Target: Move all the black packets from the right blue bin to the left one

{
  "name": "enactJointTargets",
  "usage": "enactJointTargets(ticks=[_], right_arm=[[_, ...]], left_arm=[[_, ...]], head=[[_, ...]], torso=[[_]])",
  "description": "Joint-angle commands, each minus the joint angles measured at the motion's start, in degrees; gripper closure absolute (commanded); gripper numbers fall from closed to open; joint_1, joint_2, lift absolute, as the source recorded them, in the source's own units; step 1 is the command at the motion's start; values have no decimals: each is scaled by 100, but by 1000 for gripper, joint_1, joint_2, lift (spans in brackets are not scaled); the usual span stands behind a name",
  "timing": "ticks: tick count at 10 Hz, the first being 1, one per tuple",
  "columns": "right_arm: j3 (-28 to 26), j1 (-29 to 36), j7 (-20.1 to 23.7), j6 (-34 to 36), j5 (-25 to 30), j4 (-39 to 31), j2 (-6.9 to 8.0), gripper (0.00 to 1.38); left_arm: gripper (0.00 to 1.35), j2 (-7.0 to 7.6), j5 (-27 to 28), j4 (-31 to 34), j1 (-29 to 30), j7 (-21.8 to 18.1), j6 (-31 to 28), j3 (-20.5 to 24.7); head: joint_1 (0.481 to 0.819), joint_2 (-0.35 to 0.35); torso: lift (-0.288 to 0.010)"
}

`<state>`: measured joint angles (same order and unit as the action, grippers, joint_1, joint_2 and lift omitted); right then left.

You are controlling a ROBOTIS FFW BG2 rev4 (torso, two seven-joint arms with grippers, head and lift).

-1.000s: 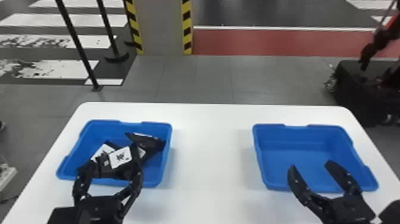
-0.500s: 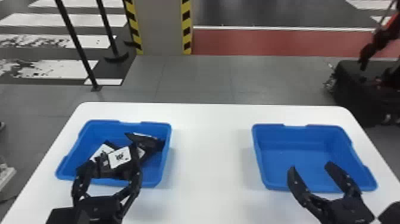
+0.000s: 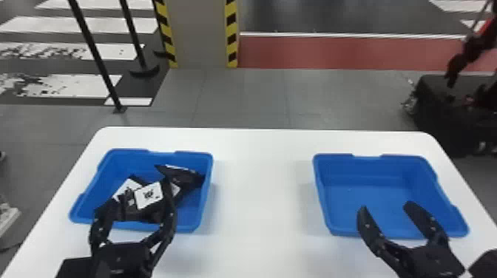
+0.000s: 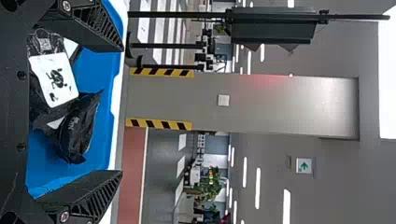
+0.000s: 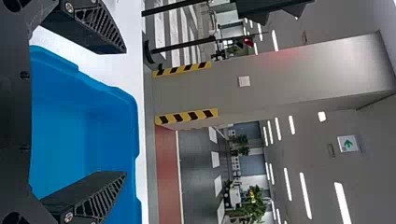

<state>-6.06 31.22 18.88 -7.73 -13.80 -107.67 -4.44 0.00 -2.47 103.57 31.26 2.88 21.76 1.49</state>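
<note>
Packets (image 3: 148, 195) lie piled together inside the left blue bin (image 3: 195, 210).

left gripper (image 3: 146, 190) and right gripper (image 3: 386, 205) both point forward, their fingers spread wide apart.

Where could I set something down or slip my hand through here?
The widest bare patch is the white table between the left blue bin and the right blue bin. That right bin's floor looks bare too, beyond the right gripper. Crowded: the left bin, with black packets and the left gripper.
</note>
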Motion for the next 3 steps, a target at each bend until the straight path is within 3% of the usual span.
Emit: enactJointTargets(ticks=[1,3], right_arm=[[0,-1,-8,-1,35,2,4,91],[9,-1,-16,13,70,30,4,91]], left_arm=[[90,-15,88,-14,-47,2,-122,-8],[90,-15,88,-42,-47,-7,-108,-8]], head=[[695,28],[695,23]], torso=[[-110],[-110]])
